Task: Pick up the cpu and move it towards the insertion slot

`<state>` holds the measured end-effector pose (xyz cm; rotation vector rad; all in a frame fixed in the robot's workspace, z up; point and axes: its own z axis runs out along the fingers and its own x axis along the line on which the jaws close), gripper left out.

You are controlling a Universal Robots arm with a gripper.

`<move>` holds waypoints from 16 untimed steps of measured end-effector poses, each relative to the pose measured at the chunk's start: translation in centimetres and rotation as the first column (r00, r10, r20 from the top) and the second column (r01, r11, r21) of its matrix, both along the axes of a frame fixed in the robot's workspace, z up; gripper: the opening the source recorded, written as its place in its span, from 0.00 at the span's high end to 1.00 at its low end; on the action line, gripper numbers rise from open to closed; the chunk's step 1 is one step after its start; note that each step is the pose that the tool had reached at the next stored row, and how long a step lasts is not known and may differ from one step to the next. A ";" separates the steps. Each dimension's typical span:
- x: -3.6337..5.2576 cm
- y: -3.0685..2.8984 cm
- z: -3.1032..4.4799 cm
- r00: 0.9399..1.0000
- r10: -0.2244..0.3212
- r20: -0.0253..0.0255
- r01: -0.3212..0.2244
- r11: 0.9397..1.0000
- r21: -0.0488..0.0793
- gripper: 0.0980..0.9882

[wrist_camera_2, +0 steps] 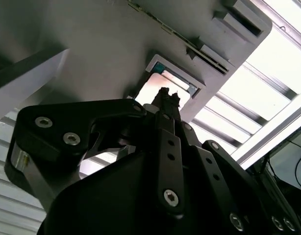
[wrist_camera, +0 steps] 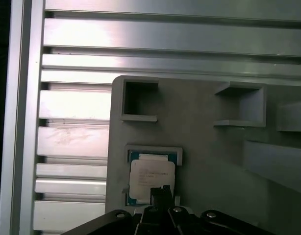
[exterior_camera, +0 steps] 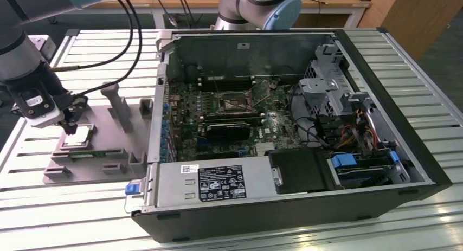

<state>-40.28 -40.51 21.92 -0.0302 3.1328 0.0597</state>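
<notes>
The cpu (exterior_camera: 78,136) lies flat in a square nest on the grey fixture plate (exterior_camera: 101,121), on the exterior view's left, outside the computer case. Its silver top also shows in the first wrist view (wrist_camera: 151,177) and, brightly lit, in the second wrist view (wrist_camera_2: 158,90). My gripper (exterior_camera: 70,127) hangs just above the cpu's near edge, its dark fingertips (wrist_camera_2: 165,98) drawn together into one narrow point with nothing between them. The insertion slot (exterior_camera: 233,103) is a square socket on the motherboard inside the open case, well to the exterior view's right of the gripper.
A green memory stick (exterior_camera: 94,153) lies on the fixture plate beside the cpu. Upright grey posts (exterior_camera: 116,104) stand on the plate between the gripper and the case wall (exterior_camera: 160,99). A black heatsink (exterior_camera: 230,130), cables and drive bays (exterior_camera: 347,115) crowd the case.
</notes>
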 end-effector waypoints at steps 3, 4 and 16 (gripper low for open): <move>0.00 0.02 -0.55 1.000 0.000 0.000 0.000 1.000 0.000 1.00; 0.00 0.03 -0.73 1.000 0.000 0.000 0.000 1.000 0.000 1.00; -0.14 0.43 -1.94 1.000 0.000 0.000 0.000 1.000 0.000 1.00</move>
